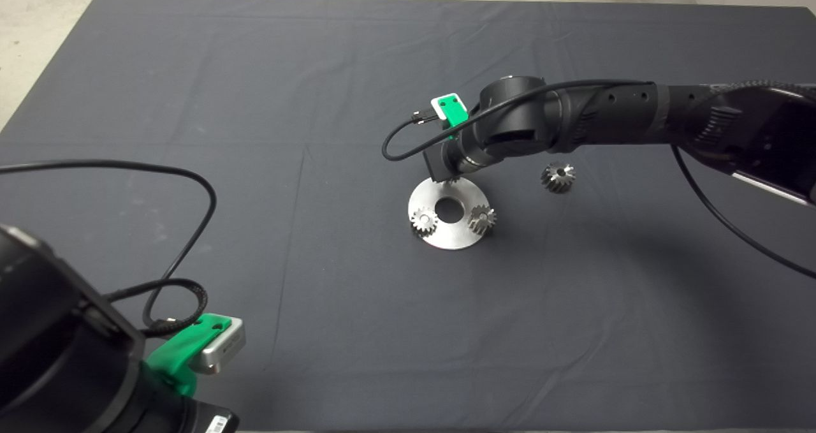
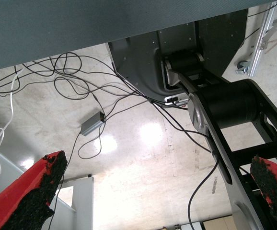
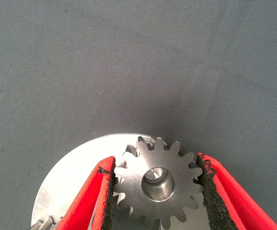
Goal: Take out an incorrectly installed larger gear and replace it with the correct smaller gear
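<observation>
One wrinkled dark grey cloth mat (image 1: 255, 165) is bordered by pale concrete floor (image 1: 38, 25). The right gripper clamps the smaller gear over the round steel plate (image 1: 446, 232). The larger gear (image 1: 558, 177) lies nearby. The left gripper (image 2: 153, 191), parked lower left, is spread wide.

Both arms are matte black tubular links with rounded joint housings. The right arm (image 1: 574, 117) carries a green bracket with a white-edged camera block (image 1: 449, 109) at its wrist and a looping black cable (image 1: 408, 139). The left arm (image 1: 57, 356) has a green mount, silver camera block (image 1: 220, 347) and braided cable. The red fingers (image 3: 88, 196) bear rough black pads.
</observation>
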Controlling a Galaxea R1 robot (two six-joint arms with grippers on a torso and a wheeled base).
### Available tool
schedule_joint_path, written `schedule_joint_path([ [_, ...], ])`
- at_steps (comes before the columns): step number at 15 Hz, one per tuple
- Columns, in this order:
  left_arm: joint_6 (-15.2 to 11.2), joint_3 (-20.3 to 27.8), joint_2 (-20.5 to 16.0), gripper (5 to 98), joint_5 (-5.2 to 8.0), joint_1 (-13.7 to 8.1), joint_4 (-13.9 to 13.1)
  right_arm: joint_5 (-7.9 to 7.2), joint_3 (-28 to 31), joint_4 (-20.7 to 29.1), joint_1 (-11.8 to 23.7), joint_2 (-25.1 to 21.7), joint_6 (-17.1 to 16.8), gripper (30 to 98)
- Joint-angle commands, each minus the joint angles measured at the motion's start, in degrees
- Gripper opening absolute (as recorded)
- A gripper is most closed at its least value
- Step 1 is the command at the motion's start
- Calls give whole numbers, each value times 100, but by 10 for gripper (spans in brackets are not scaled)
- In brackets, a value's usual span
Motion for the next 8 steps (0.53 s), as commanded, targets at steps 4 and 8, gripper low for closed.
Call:
schedule_joint_path([
  [4, -24, 86, 1, 982, 19, -40, -92, -94, 80, -25, 144, -6, 16, 406],
  [8, -24, 86, 1, 982, 19, -40, -92, -85, 80, -34, 109, -6, 7, 406],
])
